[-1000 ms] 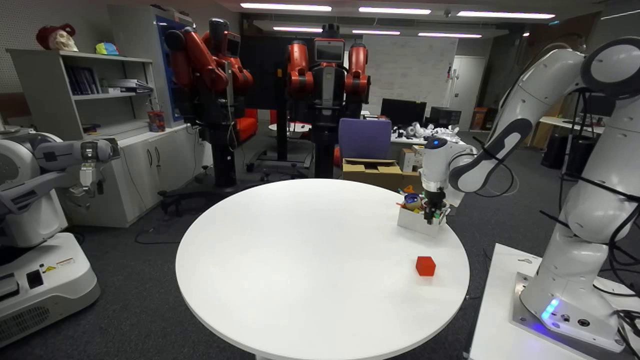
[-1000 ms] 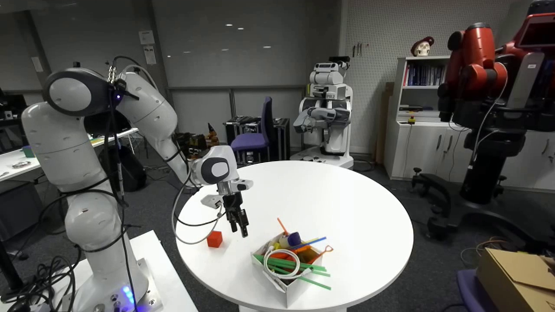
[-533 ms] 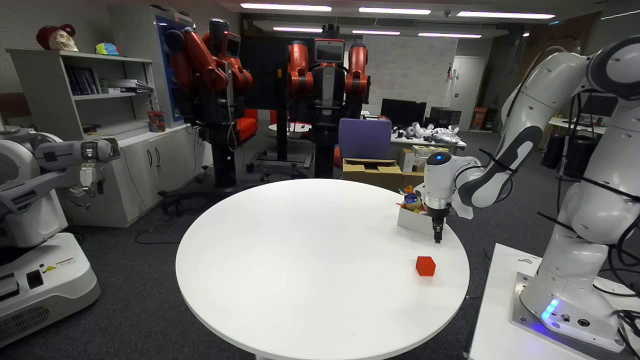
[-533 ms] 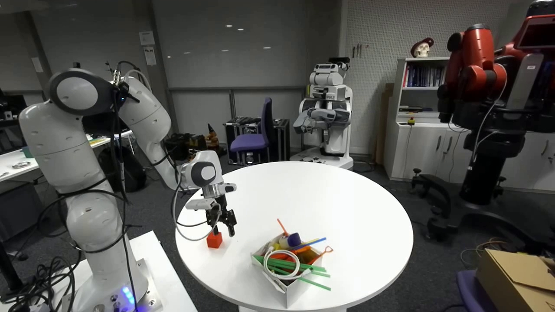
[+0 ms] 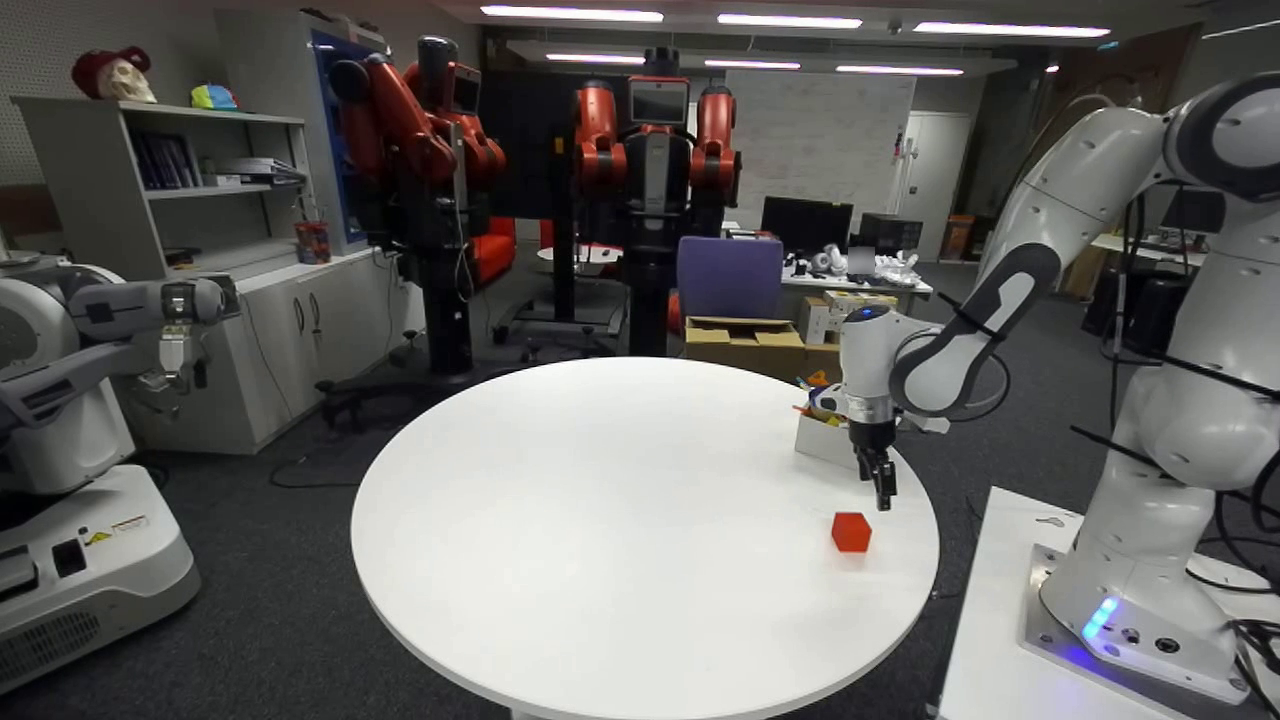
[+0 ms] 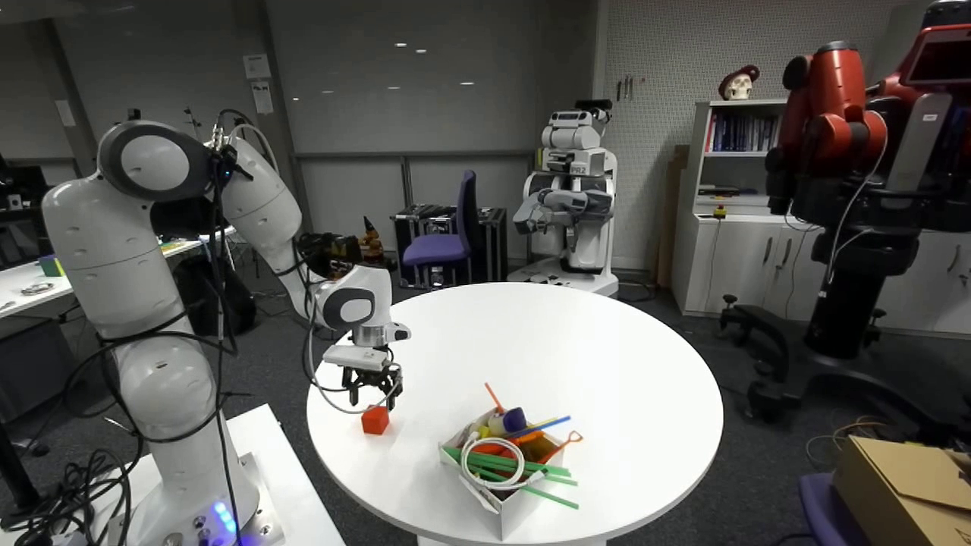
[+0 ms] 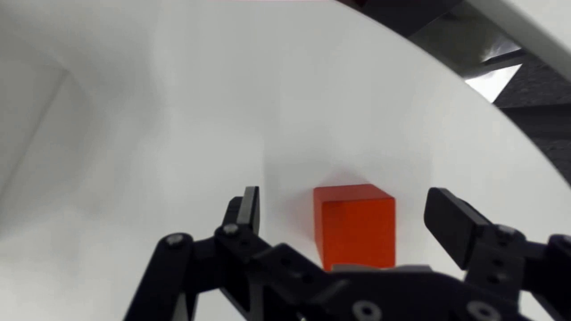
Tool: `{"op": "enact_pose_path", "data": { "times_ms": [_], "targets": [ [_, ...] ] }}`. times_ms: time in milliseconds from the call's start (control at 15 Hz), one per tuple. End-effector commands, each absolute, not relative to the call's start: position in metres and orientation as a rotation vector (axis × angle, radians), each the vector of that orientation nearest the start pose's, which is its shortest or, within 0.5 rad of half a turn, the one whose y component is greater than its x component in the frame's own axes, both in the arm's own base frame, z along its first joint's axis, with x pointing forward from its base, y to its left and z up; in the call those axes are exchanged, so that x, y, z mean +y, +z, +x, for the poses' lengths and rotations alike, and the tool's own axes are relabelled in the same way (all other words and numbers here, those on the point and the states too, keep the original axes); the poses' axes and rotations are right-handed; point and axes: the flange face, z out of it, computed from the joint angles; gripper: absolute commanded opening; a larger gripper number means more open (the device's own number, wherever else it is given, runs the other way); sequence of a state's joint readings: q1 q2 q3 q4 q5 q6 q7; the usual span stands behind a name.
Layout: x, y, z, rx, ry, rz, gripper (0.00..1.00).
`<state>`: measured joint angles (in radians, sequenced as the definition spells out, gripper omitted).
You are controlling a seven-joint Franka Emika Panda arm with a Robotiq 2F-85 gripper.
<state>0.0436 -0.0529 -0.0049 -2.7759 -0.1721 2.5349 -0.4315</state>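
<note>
A red cube [image 5: 851,532] rests on the round white table [image 5: 600,520]; it appears in both exterior views and close up in the wrist view. My black gripper [image 7: 344,194] is open, its two fingers spread wide on either side of the cube [image 7: 359,232] as the wrist camera sees it, with space left at both sides. In an exterior view the gripper [image 6: 372,400] hangs just above the cube [image 6: 375,421], tips pointing down and nothing held. The gripper's own body hides the cube's lower edge in the wrist view.
A white box [image 6: 523,512] holding green strips, a coiled white cable [image 6: 493,462] and other small items stands on the table near the cube. The table's curved edge [image 7: 428,58] runs close by the cube. Other robots and a cardboard box [image 5: 745,345] stand beyond the table.
The gripper has come away from beside the box and moved over near the cube. Its wrist has turned, so both fingers now show side by side. The cube and box have stayed put.
</note>
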Motion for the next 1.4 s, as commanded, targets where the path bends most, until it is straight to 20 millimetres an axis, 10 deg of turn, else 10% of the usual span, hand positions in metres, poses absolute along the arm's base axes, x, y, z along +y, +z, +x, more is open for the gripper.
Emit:
{"op": "enact_pose_path", "data": {
  "times_ms": [0,467,1333],
  "targets": [
    [0.012,0.221,0.356,-1.097,0.428,-2.836,1.00],
    [0.019,0.206,0.369,-1.213,0.309,-2.936,1.00],
    [0.047,0.167,0.364,-0.853,0.218,-3.162,1.00]
  ]
}}
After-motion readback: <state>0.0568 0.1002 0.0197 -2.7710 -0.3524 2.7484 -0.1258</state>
